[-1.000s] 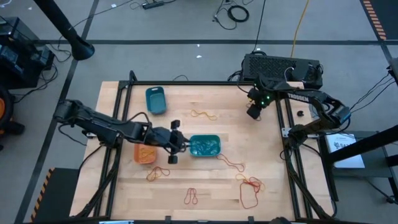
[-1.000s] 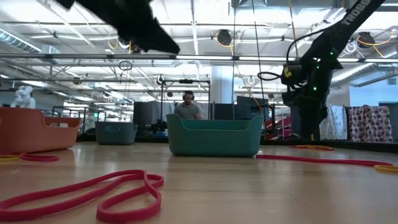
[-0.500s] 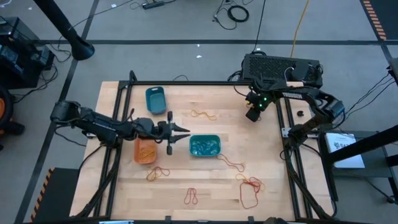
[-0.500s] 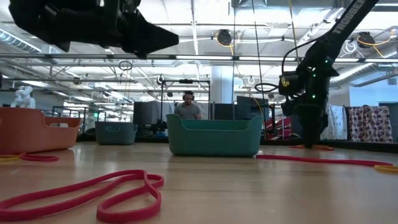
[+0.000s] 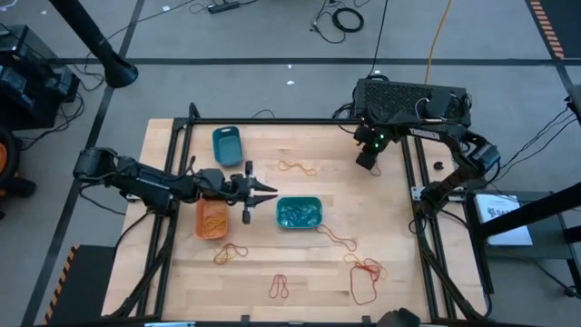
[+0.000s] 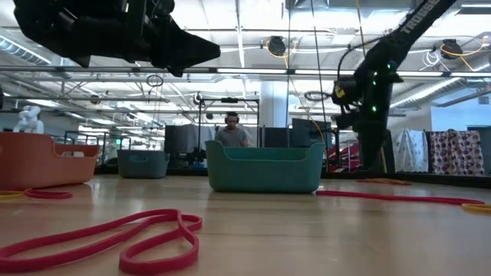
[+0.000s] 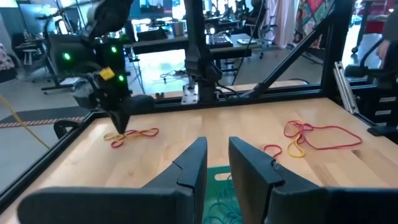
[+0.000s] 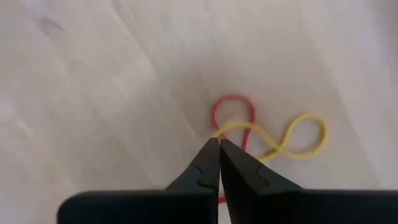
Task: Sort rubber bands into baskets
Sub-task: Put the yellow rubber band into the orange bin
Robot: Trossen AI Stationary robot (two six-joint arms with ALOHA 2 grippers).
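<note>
— What do we have nearest the front edge of the bench (image 5: 182,282)?

— We see a red rubber band (image 6: 115,239) folded into loops there, and to its right a tangle of red and yellow bands (image 5: 365,275). A little further in lie another orange-red band (image 5: 230,253) and a thin one (image 5: 340,237) trailing from the teal-green basket.

— And in the middle?

— We find the orange basket (image 5: 211,219) with orange bands in it, and the teal-green basket (image 5: 299,213) with blue-green bands inside. The left pincer (image 5: 263,190) hovers between them, pointing toward the teal-green one. In the left wrist view its fingers (image 7: 189,167) stand a narrow gap apart with nothing between them.

— What is further back?

— We see a red and yellow band pair (image 5: 297,167) lying flat on the wood, and the darker blue basket (image 5: 227,146) toward the back left corner. The right pincer (image 5: 367,161) hangs above the bench near the back right, beside that pair. In the right wrist view its tips (image 8: 219,149) are pressed together, empty, with a red loop and a yellow loop (image 8: 267,134) crossed on the wood just beyond them.

— Anything past the bench?

— We make out a person (image 6: 232,131) seated in the room behind, in the low view.
</note>
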